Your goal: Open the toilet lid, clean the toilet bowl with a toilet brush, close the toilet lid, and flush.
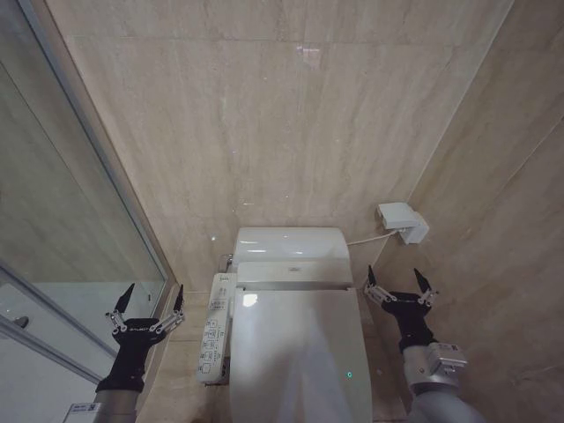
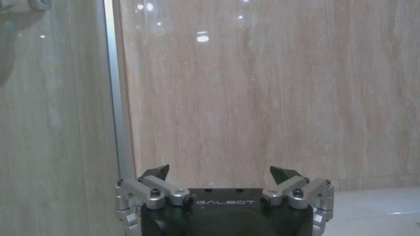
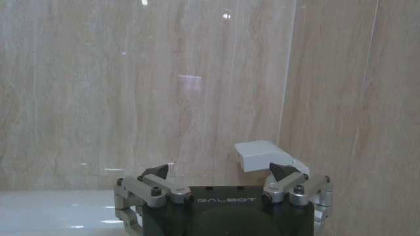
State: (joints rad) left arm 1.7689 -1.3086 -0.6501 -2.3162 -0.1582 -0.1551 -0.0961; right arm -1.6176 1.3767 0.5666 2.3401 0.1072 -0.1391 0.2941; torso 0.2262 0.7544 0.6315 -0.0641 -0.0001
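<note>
The toilet lid (image 1: pixel 295 352) lies shut, glossy white, over the toilet bowl in the lower middle of the head view. The bowl's inside is hidden under it. A long white button panel (image 1: pixel 214 328) runs along the toilet's left side. My left gripper (image 1: pixel 148 298) hovers open to the left of that panel, near the shower glass; it also shows open in the left wrist view (image 2: pixel 223 172). My right gripper (image 1: pixel 400 279) hangs open to the right of the lid's rear corner, seen open too in the right wrist view (image 3: pixel 220 170). The toilet brush is out of view.
The rear housing of the toilet (image 1: pixel 291 247) stands against a beige marble wall. A white wall box (image 1: pixel 401 221) with a cable sits on the right wall, also seen in the right wrist view (image 3: pixel 262 156). A glass shower screen with metal frame (image 1: pixel 97 167) bounds the left.
</note>
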